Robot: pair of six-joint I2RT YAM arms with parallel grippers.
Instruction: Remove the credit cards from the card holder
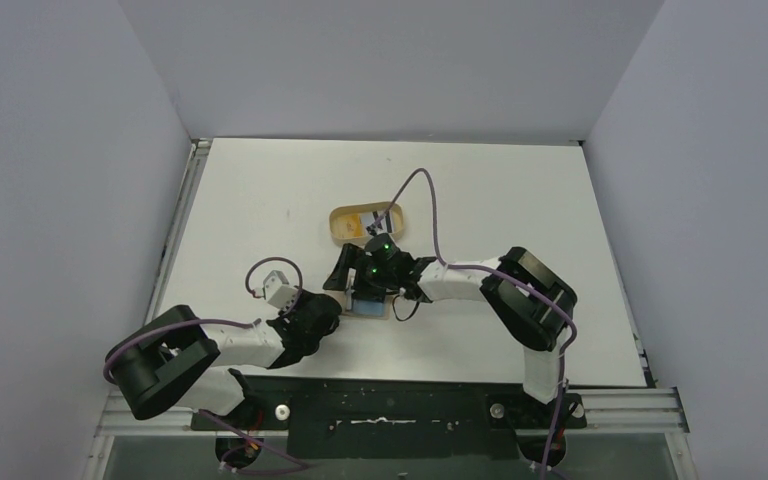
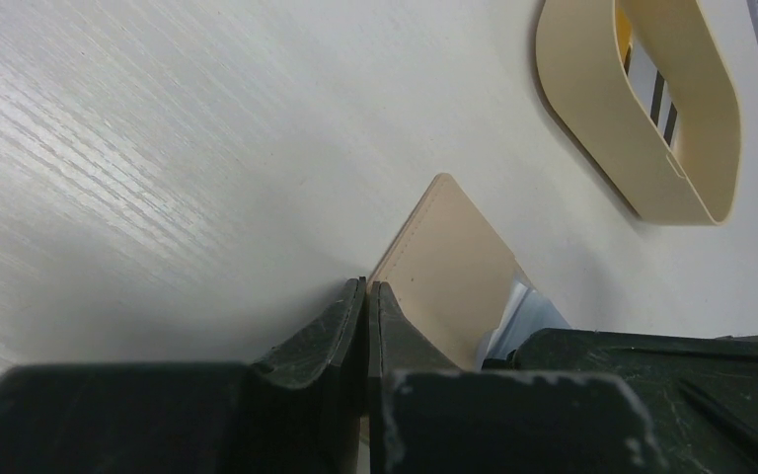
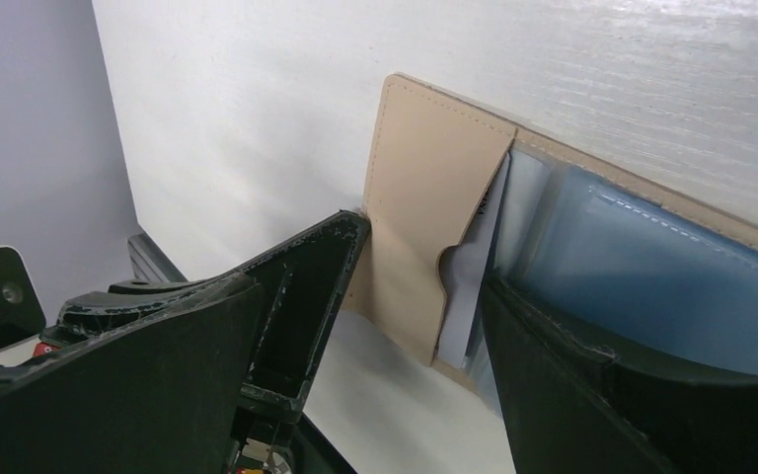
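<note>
Card holder (image 3: pixel 424 188) is lying open and flat on the white table (image 1: pixel 260 200), near the middle, just on the near side of the oval tan tray (image 2: pixel 592 128) and apart from it. Both arms are reaching in over it, meeting at its position.

Tan pocket flap is facing up. Beside it, the light blue clear sleeves (image 3: pixel 651 286) are spreading away toward the right in the right wrist view.

Pale card (image 3: pixel 462 272) is sitting in the pocket, with only its edge peeking out at the cutout between the tan flap and the blue sleeves. Print on it is too small to read.

Yellow-printed card (image 2: pixel 644 89) is lying inside the tray, showing pale with dark stripes and a bit of yellow. The tray wall is hiding most of it.

Right gripper (image 3: pixel 422 255) is hanging low over the holder with its fingers spread wide. One fingertip is touching the outer edge of the tan flap and the other is resting against the blue sleeves, so the flap and card edge are lying between them.

Left gripper (image 2: pixel 366 296) is sitting low at the holder's tan edge, fingers pressed together. A thin tan sliver is showing in the seam between them, so they appear to be nipping that edge.
</note>
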